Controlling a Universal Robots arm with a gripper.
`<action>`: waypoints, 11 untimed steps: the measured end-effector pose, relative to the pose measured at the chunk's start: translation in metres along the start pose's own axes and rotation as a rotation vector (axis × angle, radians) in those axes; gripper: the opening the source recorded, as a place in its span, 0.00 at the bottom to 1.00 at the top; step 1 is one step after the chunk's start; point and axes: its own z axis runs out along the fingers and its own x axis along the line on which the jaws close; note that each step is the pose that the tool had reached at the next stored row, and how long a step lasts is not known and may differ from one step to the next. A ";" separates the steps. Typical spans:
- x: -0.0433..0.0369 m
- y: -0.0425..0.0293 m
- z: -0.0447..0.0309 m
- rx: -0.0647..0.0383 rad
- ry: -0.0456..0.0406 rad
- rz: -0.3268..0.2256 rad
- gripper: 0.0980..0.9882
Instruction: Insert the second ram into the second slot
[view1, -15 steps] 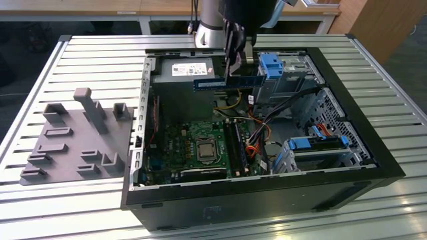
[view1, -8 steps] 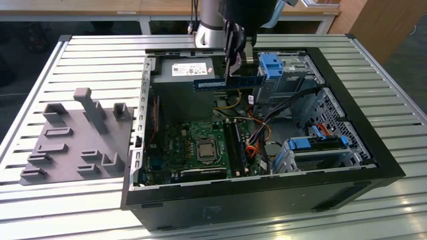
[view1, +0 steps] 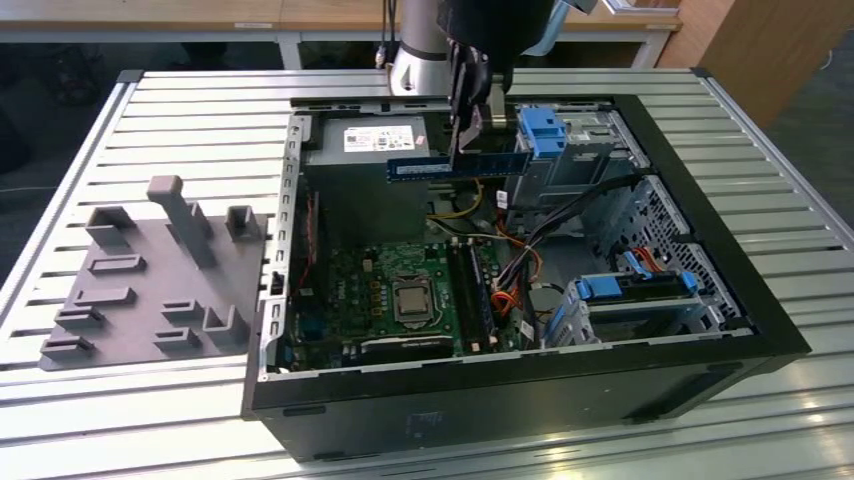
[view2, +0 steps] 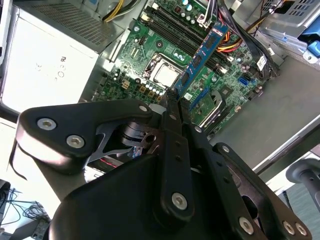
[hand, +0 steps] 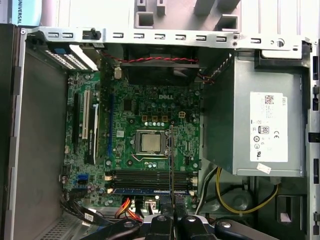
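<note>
A: Blue second ram (view1: 434, 169) sits clamped in the claw (view1: 478, 148), which is closed tight on its upper edge. In the exterior view we see it broadside, hanging clear above the motherboard (view1: 387, 290).
B: In the first wrist view we get it edge-on, a thin line running out from the claw over the memory slots (hand: 145, 179). The second wrist view shows its chips.
A: The grip point is hidden behind the linkage. We can't tell which slot it lines up with.

Slatted table (view1: 174, 425) w/ PC case (view1: 507, 405), grey fixture (view1: 127, 300)
</note>
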 end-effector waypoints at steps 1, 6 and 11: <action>0.0000 0.0000 0.0000 0.000 -0.0001 0.001 0.04; 0.0000 0.0000 0.0000 0.000 -0.0003 0.008 0.04; 0.0000 0.0000 0.0000 0.000 -0.0007 0.015 0.04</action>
